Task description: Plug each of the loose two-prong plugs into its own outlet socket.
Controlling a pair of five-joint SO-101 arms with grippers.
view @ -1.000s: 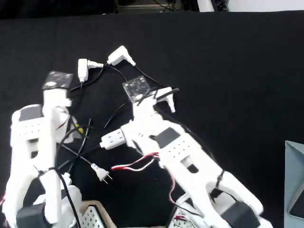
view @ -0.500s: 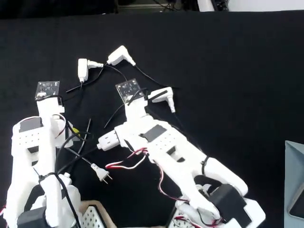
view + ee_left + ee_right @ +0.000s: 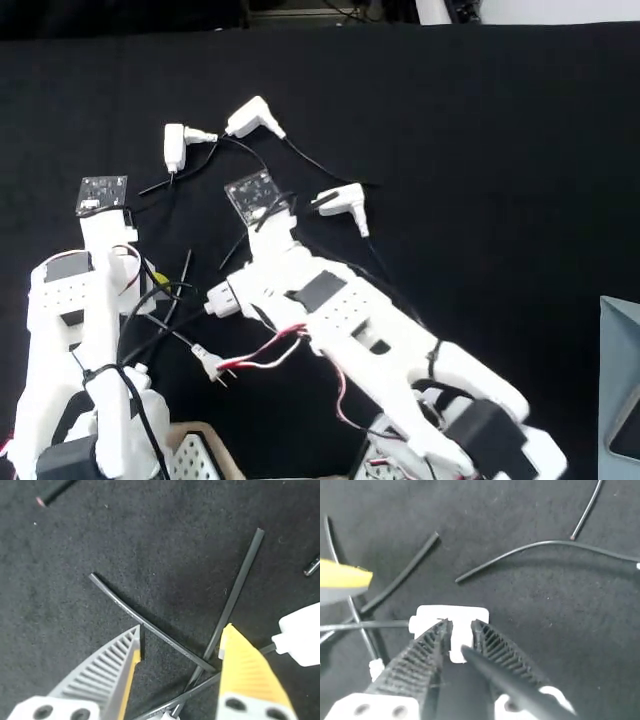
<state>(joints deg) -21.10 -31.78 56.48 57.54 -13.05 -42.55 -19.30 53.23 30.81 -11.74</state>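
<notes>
**Left to right.** Left gripper (image 3: 182, 630): fingers apart above crossed black cables (image 3: 120, 599). Loose two-prong plug (image 3: 212, 365): near, between the arms. Right gripper (image 3: 460, 625): fingers clamped on the white outlet socket (image 3: 427, 616). Advised: brace the socket level, grasp the plug body squarely, and align the prongs with the slots.

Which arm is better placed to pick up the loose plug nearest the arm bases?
Likely left. The left gripper is open and holds nothing, over the cords. The right gripper is shut on the socket, so it cannot take the plug.
</notes>
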